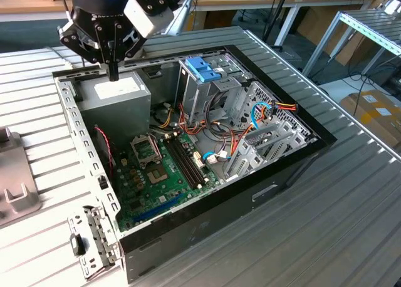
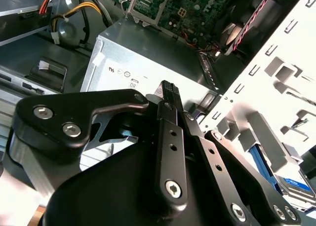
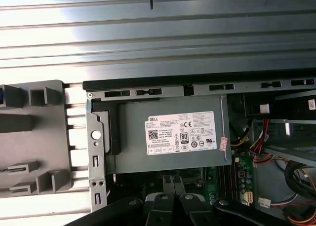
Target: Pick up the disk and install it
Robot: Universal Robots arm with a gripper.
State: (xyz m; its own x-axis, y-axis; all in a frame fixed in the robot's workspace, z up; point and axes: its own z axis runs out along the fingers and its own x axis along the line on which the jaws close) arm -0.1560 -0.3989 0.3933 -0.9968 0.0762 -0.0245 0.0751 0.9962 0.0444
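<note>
Your pincer (image 1: 113, 73) hangs above the power supply (image 1: 116, 94), jaws closed together and holding nothing. In the second wrist view the disk (image 2: 295, 182) lies outside the computer case (image 1: 81, 136), just beyond its perforated side wall. Judgement: pickup is not yet begun. Cross that wall with ample height, and part the jaws fully before meeting the disk squarely.

A white label (image 3: 180, 132) on the grey power supply (image 3: 129, 152) carries black print, a barcode and rows of certification marks in the first wrist view, with a small pink-and-white sticker (image 3: 223, 143) at its corner. In the second wrist view, the green motherboard (image 2: 182, 9) bears white lettering.
</note>
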